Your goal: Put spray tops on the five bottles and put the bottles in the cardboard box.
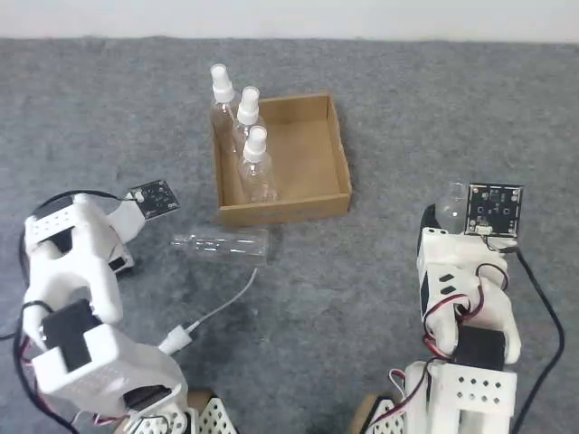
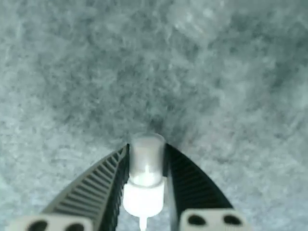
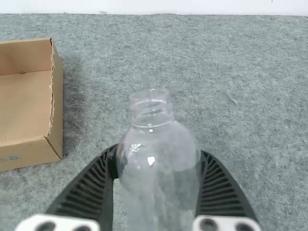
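Clear bottle (image 3: 156, 168) in R hand (image 3: 159, 155), L hand (image 2: 146, 147): top (image 2: 144, 180)

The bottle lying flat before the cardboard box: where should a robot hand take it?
Around the middle of the lying bottle, coming straight down and closing across its width. It lies on its side on the carpet, apart from the cardboard box, so both long sides look free.

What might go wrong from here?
The top in the left gripper must meet the narrow neck of the open bottle in the right gripper; a slight miss might drop it. The lying bottle beside the box might roll if an arm nudges it.
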